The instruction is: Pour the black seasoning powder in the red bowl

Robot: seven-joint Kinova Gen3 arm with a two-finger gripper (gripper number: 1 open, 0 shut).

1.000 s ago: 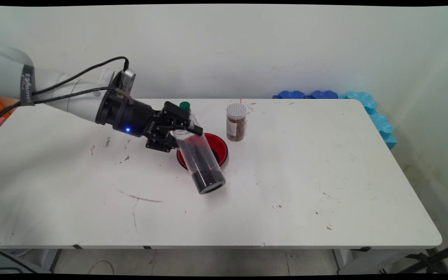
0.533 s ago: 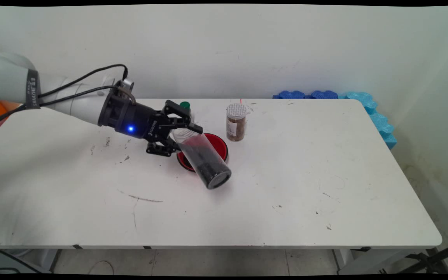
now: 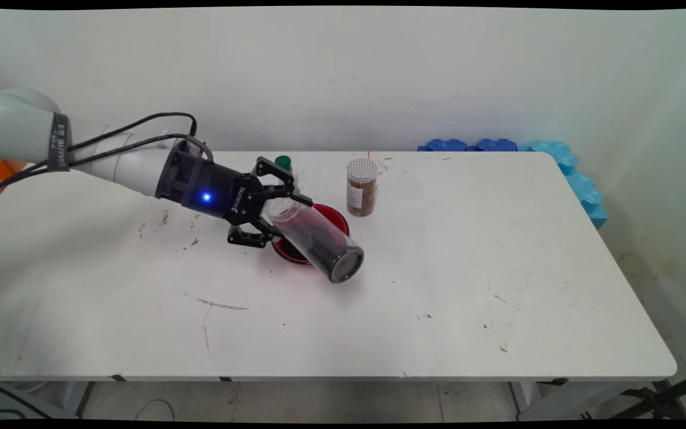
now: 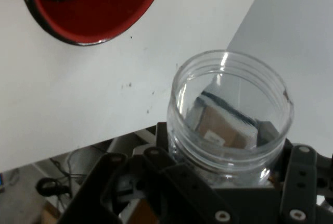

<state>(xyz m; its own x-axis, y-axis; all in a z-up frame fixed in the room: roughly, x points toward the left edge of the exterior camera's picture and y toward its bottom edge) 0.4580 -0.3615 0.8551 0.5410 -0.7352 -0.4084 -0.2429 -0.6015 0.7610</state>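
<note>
Gripper [image 3: 276,210]: its fingers are clamped on the jar near the open mouth, one finger on the far side and one on the near side; it is reached in from the left, just left of the bowl.
Jar [image 3: 313,239]: a clear plastic jar, held tilted on its side above the bowl, with its dark, closed bottom end pointed down and to the right, past the bowl's near-right rim. Dark grains are seen inside, gathered toward that lower end. In the hand view the open mouth [image 4: 231,109] is seen empty.
Bowl [image 3: 326,218]: red with a black rim, set on the table under the jar; something dark is seen in it in the hand view [image 4: 99,10].
Spice jar [image 3: 361,186]: upright with a pale perforated lid and brown contents, just right of and behind the bowl.
Green cap [image 3: 283,161]: behind the bowl, partly hidden by the gripper.
Foam pieces [image 3: 533,156]: blue, far right of the bowl, at the table's back corner.
</note>
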